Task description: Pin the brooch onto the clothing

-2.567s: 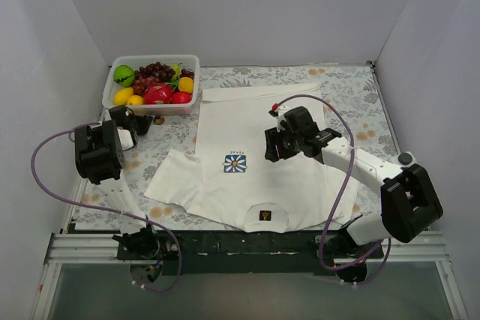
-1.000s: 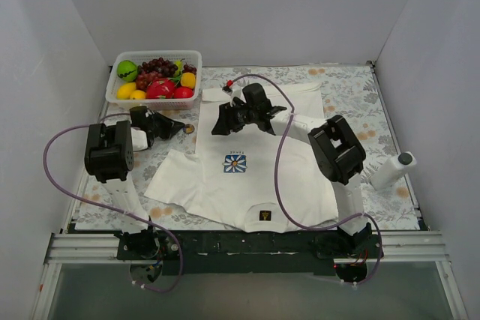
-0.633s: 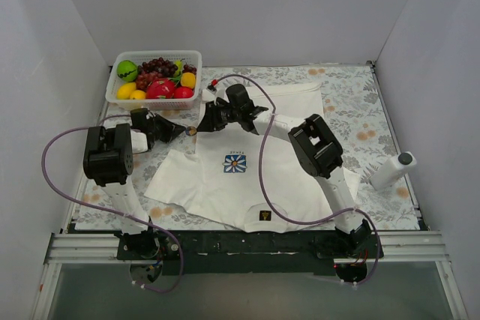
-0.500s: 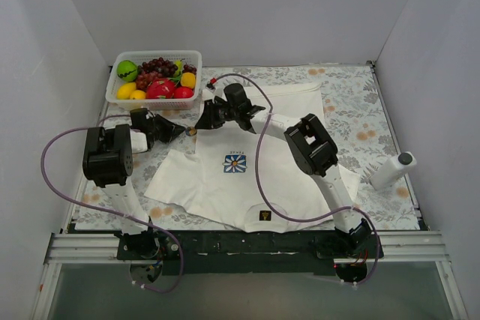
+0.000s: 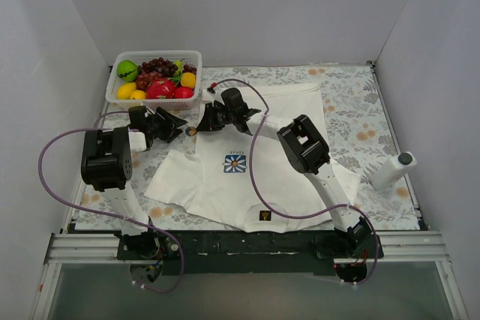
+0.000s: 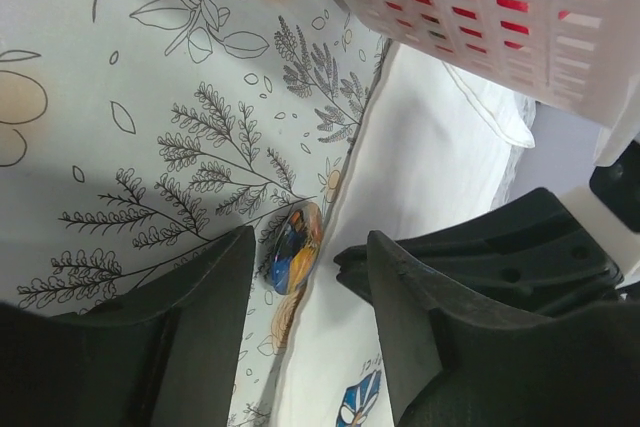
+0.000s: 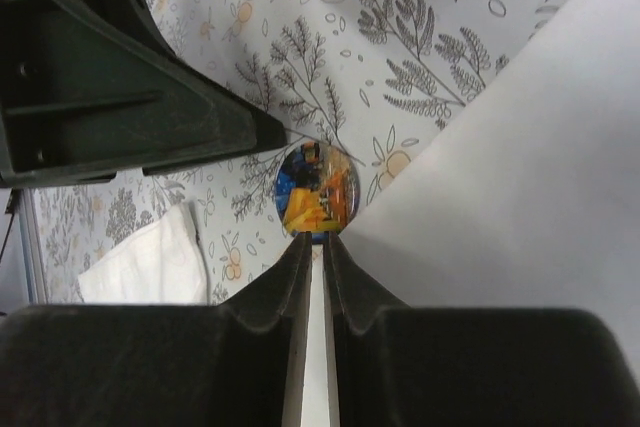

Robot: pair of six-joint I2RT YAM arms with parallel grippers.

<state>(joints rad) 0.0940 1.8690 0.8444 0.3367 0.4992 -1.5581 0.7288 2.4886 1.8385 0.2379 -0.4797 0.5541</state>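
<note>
Brooch (image 7: pixel 316 190) hangs just off the shirt (image 5: pixel 255 185) edge, above the flowered cloth (image 6: pixel 150 97). We find the right gripper (image 7: pixel 318 239) pinching its rim, fingers nearly together. Left gripper (image 6: pixel 297 247) stands spread, one finger on either side of the brooch.

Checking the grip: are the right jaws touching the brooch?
Touching. The right wrist view shows the right gripper pinching the brooch by its lower edge, with no gap.
</note>
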